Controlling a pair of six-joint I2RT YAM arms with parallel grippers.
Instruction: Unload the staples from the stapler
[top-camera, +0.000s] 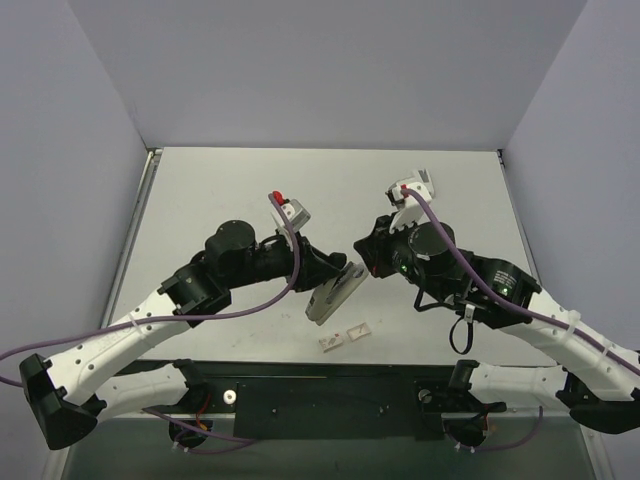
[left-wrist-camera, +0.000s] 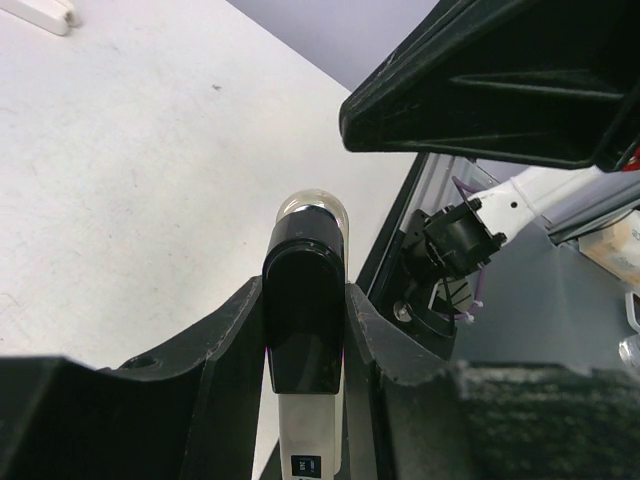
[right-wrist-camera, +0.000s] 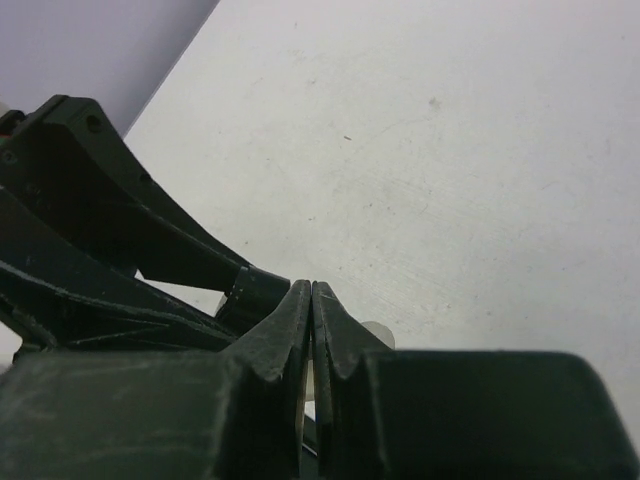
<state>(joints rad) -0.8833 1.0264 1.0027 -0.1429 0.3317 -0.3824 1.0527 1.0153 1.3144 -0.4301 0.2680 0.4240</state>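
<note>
My left gripper (top-camera: 335, 283) is shut on the stapler (top-camera: 331, 302), a slim white oblong held tilted above the table's near middle. In the left wrist view the stapler's black end (left-wrist-camera: 302, 320) sits clamped between my left gripper's (left-wrist-camera: 303, 290) fingers. My right gripper (top-camera: 362, 258) is at the stapler's upper end. In the right wrist view its tips (right-wrist-camera: 312, 290) are pressed together beside the left gripper's black fingers (right-wrist-camera: 110, 215). I cannot tell whether they pinch anything thin. The staples are not in view.
Two small white squarish tabs (top-camera: 345, 335) lie on the table just below the stapler, near the front edge. A white tab (left-wrist-camera: 40, 12) shows at the top left of the left wrist view. Grey walls enclose the table on three sides.
</note>
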